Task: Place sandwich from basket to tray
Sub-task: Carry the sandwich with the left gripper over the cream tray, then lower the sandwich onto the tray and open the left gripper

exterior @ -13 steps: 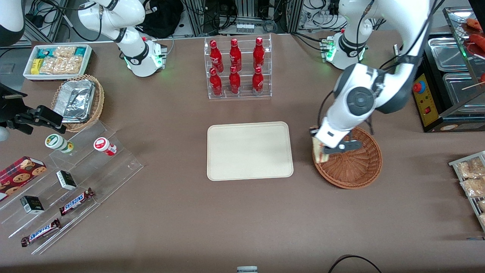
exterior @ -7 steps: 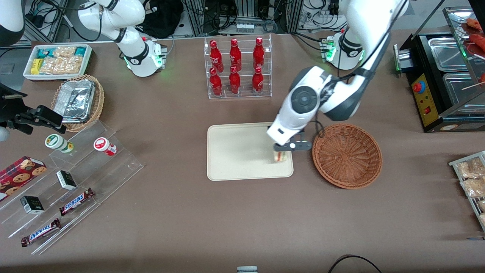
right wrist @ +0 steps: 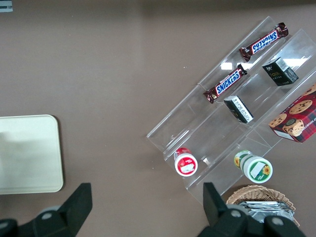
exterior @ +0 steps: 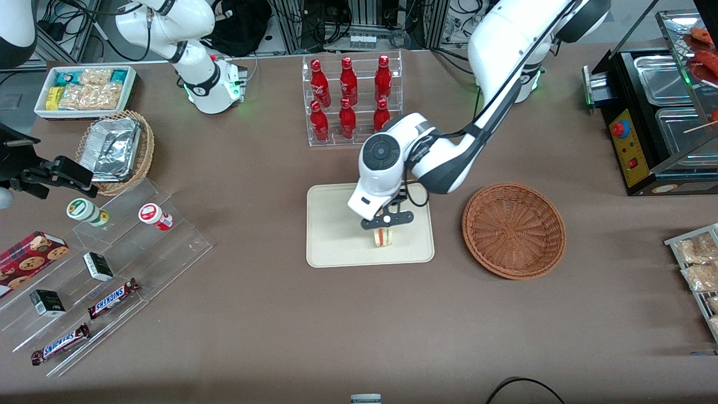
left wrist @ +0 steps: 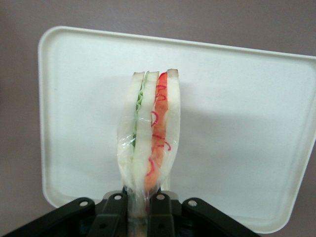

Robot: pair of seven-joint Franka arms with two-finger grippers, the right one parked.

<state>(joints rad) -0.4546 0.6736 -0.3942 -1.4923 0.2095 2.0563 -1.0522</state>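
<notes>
The sandwich point(exterior: 383, 236) point(left wrist: 149, 133), a wrapped wedge of white bread with green and red filling, hangs over the cream tray point(exterior: 336, 224) point(left wrist: 237, 123). My left gripper point(exterior: 386, 220) point(left wrist: 140, 207) is shut on its narrow end, holding it upright above the part of the tray nearest the front camera. Whether the sandwich touches the tray I cannot tell. The reddish-brown wicker basket point(exterior: 514, 230) sits beside the tray, toward the working arm's end of the table, with nothing in it.
A clear rack of red bottles point(exterior: 350, 100) stands farther from the front camera than the tray. Stepped acrylic shelves with snack bars and cups point(exterior: 101, 264) point(right wrist: 237, 98), a foil-lined basket point(exterior: 115, 148) and a white snack bin point(exterior: 84, 90) lie toward the parked arm's end. A black food warmer point(exterior: 662, 112) stands past the basket.
The left gripper has carried the sandwich out of the basket and across to the tray, moving toward the parked arm's end. The basket is left with nothing in it.
</notes>
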